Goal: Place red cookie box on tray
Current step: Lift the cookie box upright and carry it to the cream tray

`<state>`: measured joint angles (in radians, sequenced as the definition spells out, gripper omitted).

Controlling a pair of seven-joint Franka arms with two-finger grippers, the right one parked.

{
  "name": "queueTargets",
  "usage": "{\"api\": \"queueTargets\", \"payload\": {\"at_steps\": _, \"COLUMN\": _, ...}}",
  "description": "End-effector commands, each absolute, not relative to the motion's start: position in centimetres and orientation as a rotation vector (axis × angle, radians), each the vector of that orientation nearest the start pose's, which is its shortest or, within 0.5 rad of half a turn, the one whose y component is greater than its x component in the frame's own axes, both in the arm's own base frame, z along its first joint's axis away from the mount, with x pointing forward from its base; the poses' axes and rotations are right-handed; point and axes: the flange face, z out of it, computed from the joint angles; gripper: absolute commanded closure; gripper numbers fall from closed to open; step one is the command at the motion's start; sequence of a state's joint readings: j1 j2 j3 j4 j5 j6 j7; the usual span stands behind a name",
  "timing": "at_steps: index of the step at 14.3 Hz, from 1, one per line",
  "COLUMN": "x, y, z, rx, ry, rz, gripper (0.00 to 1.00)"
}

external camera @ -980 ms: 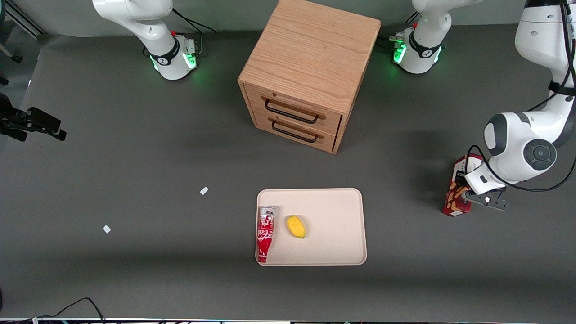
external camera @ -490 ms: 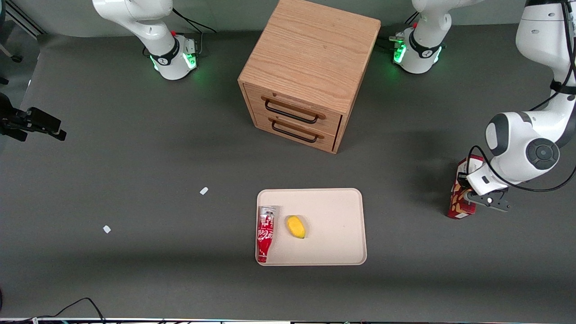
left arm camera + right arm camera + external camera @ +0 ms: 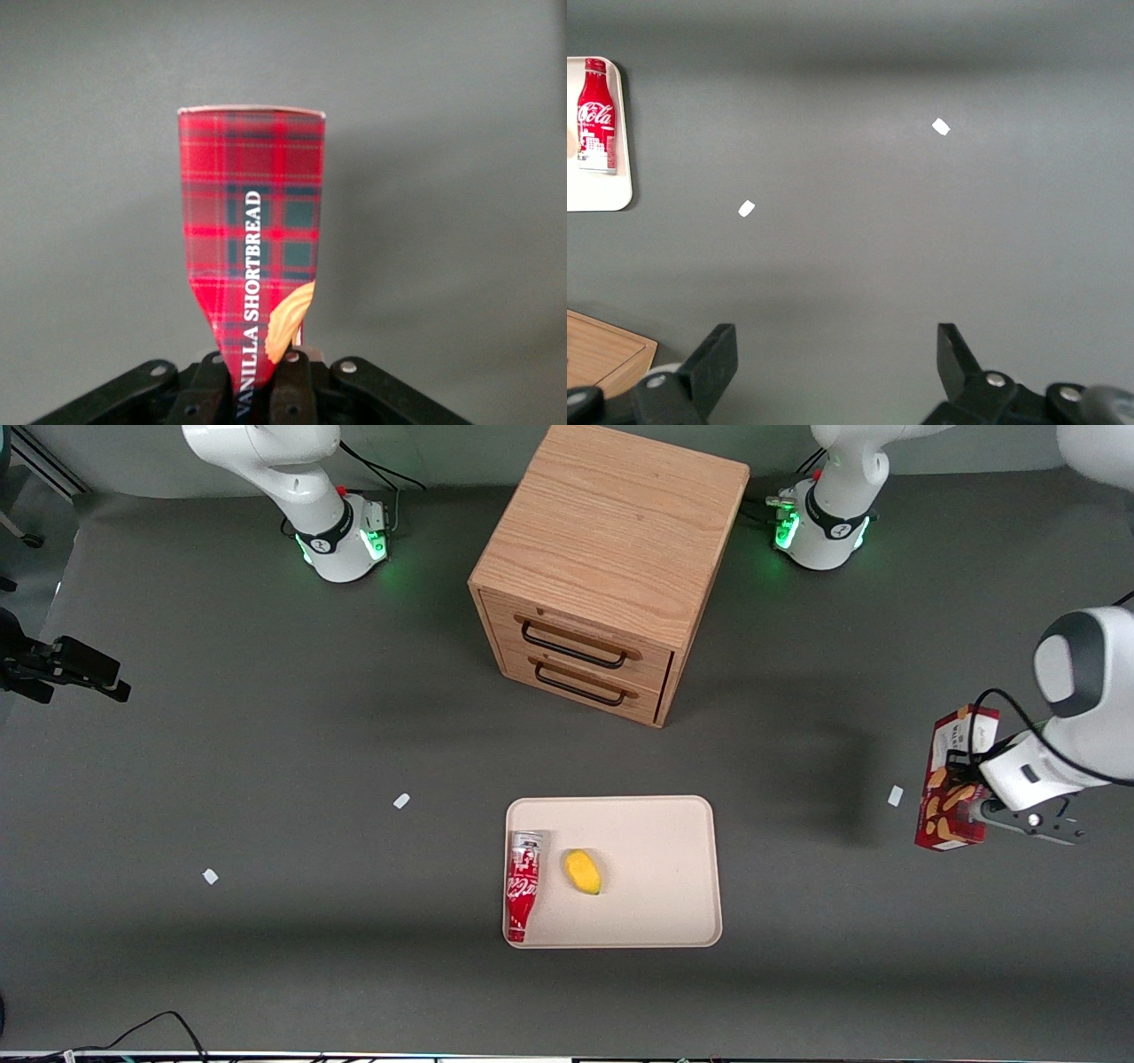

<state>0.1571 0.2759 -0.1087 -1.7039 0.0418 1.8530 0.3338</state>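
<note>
Fingers (image 3: 288, 376) of the left gripper (image 3: 973, 808) stay clamped on the red cookie box (image 3: 952, 779), now lifted off the surface toward the working arm's end, ready to carry to the tray (image 3: 660, 841).

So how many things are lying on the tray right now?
2. A red soda bottle lies along the tray's edge nearest the parked arm, a yellow fruit beside it. The gripper holds the red cookie box off toward the working arm's end.
</note>
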Motion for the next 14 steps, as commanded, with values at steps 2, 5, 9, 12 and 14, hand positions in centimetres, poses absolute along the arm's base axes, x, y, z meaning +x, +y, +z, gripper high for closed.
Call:
{"api": "queueTargets", "payload": {"at_steps": 2, "x": 63.7, "y": -1.0, "z": 51.3, "rx": -3.133, "ry": 0.395, "rz": 0.256, "gripper": 1.00}}
{"api": "queueTargets", "payload": {"at_steps": 5, "x": 63.9, "y": -7.4, "z": 54.4, "rx": -3.156, "ry": 0.261, "rz": 0.271, "gripper": 1.00}}
{"api": "queueTargets", "payload": {"at_steps": 9, "x": 65.9, "y": -15.2, "z": 53.2, "rx": -3.185, "ry": 0.084, "rz": 0.236, "gripper": 1.00}}
{"api": "queueTargets", "payload": {"at_steps": 12, "x": 68.6, "y": -20.5, "z": 48.9, "rx": -3.216, "ry": 0.004, "rz": 0.198, "gripper": 1.00}}
{"api": "queueTargets", "payload": {"at_steps": 14, "x": 70.0, "y": -22.9, "z": 45.1, "rx": -3.239, "ry": -0.036, "rz": 0.144, "gripper": 1.00}}
